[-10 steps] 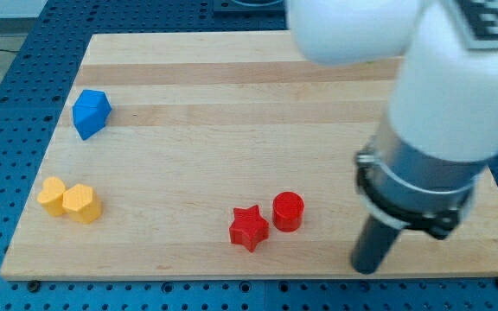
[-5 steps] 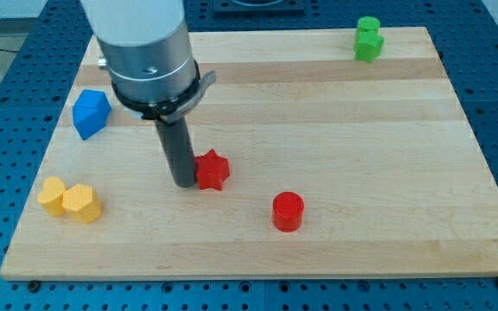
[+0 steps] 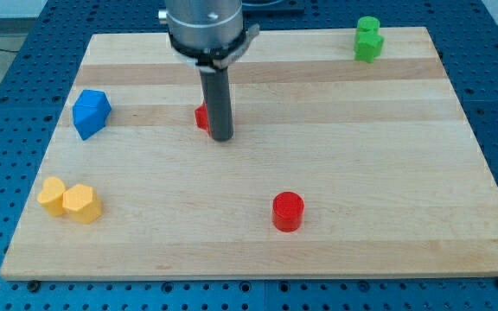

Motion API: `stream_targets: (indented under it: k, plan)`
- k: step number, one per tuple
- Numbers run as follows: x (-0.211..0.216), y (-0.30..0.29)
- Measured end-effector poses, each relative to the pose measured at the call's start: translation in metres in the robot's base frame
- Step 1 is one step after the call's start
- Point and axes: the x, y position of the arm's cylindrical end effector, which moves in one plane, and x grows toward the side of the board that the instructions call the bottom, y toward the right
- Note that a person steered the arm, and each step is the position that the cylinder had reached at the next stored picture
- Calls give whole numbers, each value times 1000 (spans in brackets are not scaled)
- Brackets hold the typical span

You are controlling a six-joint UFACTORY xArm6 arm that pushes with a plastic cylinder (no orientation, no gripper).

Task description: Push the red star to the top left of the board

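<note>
My tip (image 3: 221, 137) rests on the worktop (image 3: 353, 155), holding nothing, pressed against the red star (image 3: 201, 117), which it mostly hides, left of centre in the upper half. Blue block (image 3: 91, 113) sits farther left; red cylinder (image 3: 288, 211) lower right.

My tip (image 3: 221, 136) sits mid-table (image 3: 361, 155), star (image 3: 201, 117) tucked right behind it on the left. Cylinder (image 3: 288, 212) below-right, pentagon-ish block (image 3: 91, 113) far left, another pair (image 3: 70, 201) bottom-left, two more blocks (image 3: 368, 39) top-right.

Blue block (image 3: 91, 113) left; yellow pair (image 3: 70, 200) bottom-left; red cylinder (image 3: 288, 211) low centre; green blocks (image 3: 368, 39) top-right.
</note>
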Motion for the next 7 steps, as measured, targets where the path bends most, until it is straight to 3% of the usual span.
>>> stream_targets:
  k: [1, 2, 3, 4, 7]
  plan:
    - [-43, -1]
    - [-77, -49]
    - [-79, -63]
    - [-53, -65]
    - [-116, -178]
